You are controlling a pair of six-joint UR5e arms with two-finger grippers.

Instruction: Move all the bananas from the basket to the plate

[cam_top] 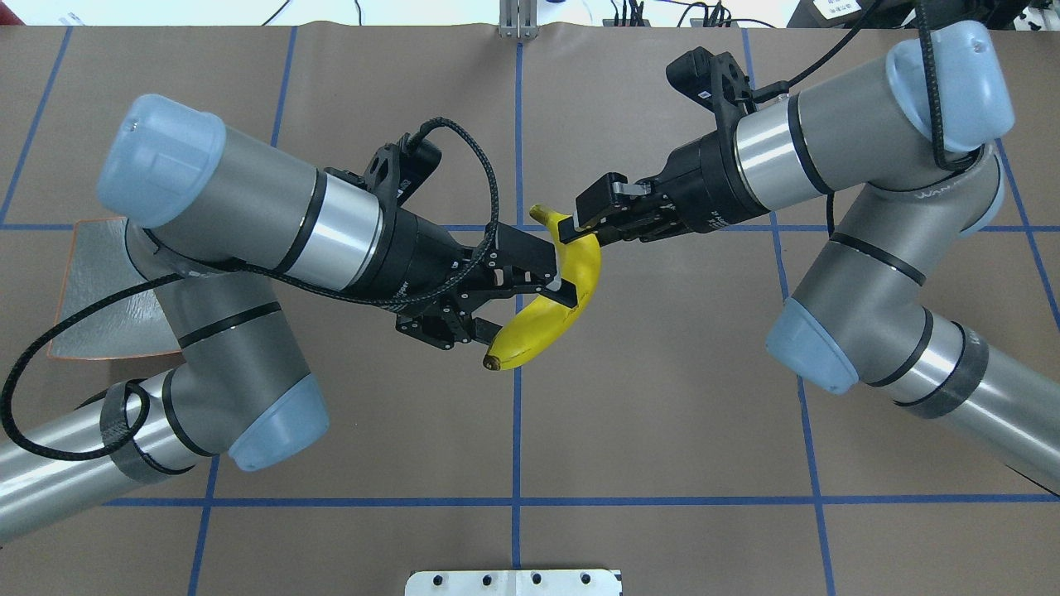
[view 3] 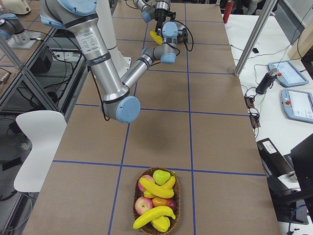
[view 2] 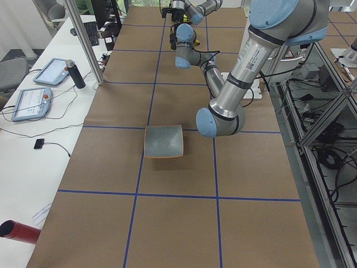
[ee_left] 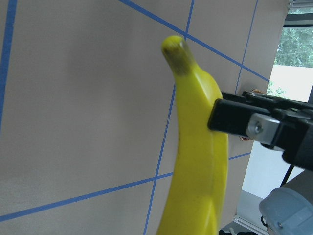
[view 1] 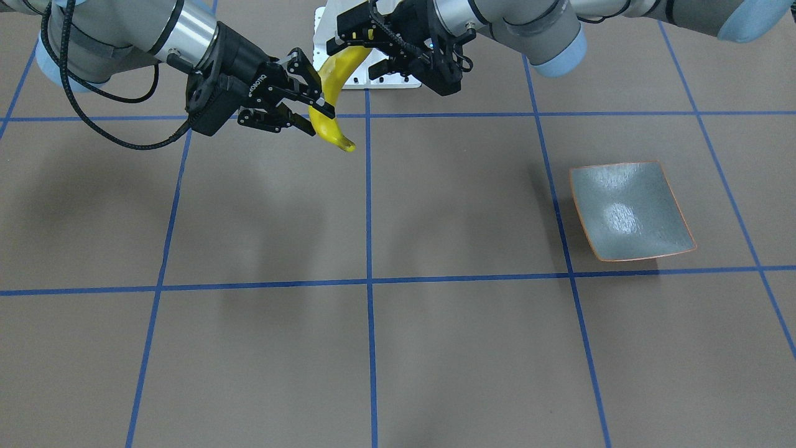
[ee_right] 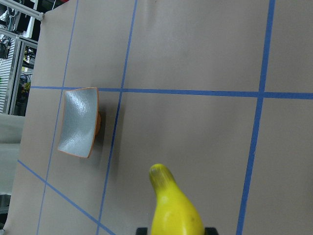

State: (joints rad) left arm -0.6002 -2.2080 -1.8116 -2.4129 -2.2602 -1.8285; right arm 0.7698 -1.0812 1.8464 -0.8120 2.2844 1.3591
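Note:
One yellow banana [view 1: 329,81] [cam_top: 546,319] hangs above the middle of the table between both grippers. My right gripper [view 1: 317,119] [cam_top: 584,222] is shut on its far end, and the stem tip [ee_right: 173,210] pokes out past the fingers. My left gripper [cam_top: 530,314] [view 1: 367,53] is open, with its fingers on either side of the banana's near half [ee_left: 200,147]. The grey-green plate [view 1: 628,208] [cam_top: 99,273] [view 2: 163,140] lies bare on my left side, partly under the left arm. The basket [view 3: 135,205] at the right end holds three more bananas [view 3: 154,188].
Apples and a pear share the basket [view 3: 146,204]. A white mounting plate [cam_top: 513,582] sits at the robot's base. A side bench with tablets [view 2: 30,103] and a metal post [view 2: 83,39] runs along the table's far side.

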